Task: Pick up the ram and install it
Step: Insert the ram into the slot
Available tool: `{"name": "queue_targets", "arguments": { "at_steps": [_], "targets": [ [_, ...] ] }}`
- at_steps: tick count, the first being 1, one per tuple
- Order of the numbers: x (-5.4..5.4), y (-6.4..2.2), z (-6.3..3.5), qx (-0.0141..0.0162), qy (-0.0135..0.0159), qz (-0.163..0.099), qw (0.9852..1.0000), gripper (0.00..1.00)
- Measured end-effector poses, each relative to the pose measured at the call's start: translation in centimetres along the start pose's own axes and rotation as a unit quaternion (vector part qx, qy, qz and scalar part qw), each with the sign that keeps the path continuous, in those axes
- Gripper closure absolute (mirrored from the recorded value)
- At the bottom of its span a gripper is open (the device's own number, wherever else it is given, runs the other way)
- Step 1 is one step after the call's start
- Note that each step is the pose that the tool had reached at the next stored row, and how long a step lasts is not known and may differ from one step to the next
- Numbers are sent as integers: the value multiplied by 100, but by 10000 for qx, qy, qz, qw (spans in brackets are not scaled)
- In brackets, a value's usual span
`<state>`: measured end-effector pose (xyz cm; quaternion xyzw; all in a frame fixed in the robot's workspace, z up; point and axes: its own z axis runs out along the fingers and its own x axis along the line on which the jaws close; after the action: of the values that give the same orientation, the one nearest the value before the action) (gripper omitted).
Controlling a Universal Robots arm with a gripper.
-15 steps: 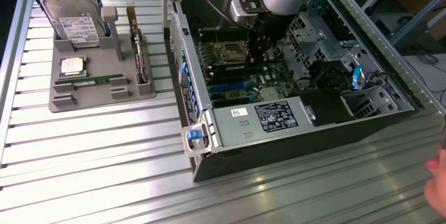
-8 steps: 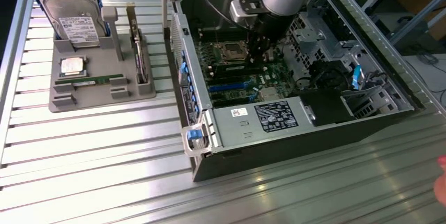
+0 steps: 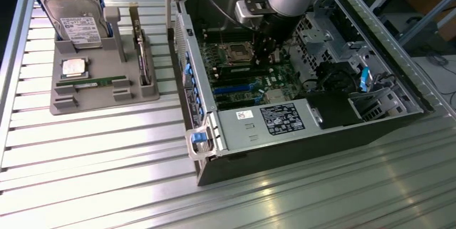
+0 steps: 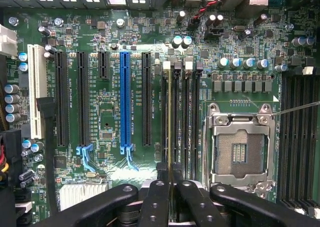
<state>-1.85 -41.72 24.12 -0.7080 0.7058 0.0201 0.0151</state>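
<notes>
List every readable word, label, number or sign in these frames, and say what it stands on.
Nothing reads legibly.
The hard drive label: print blurred.
The power supply label: too small to read.
The white sticker beside it: mark unreadable.
Silkscreen on the motherboard by the slots: too small.
The ram, edge-on in the gripper: no label visible.

exterior: set high, angled down on counter (image 3: 93,154) and open case (image 3: 235,166) | wrist: held close, faced straight onto motherboard (image 4: 110,122) | shared: motherboard
</notes>
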Motion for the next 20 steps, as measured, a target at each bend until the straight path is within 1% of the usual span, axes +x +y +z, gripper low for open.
{"name": "queue_targets", "arguments": {
  "at_steps": [20],
  "targets": [
    [3,5,28,0,1,4,10000,88]
  ]
}}
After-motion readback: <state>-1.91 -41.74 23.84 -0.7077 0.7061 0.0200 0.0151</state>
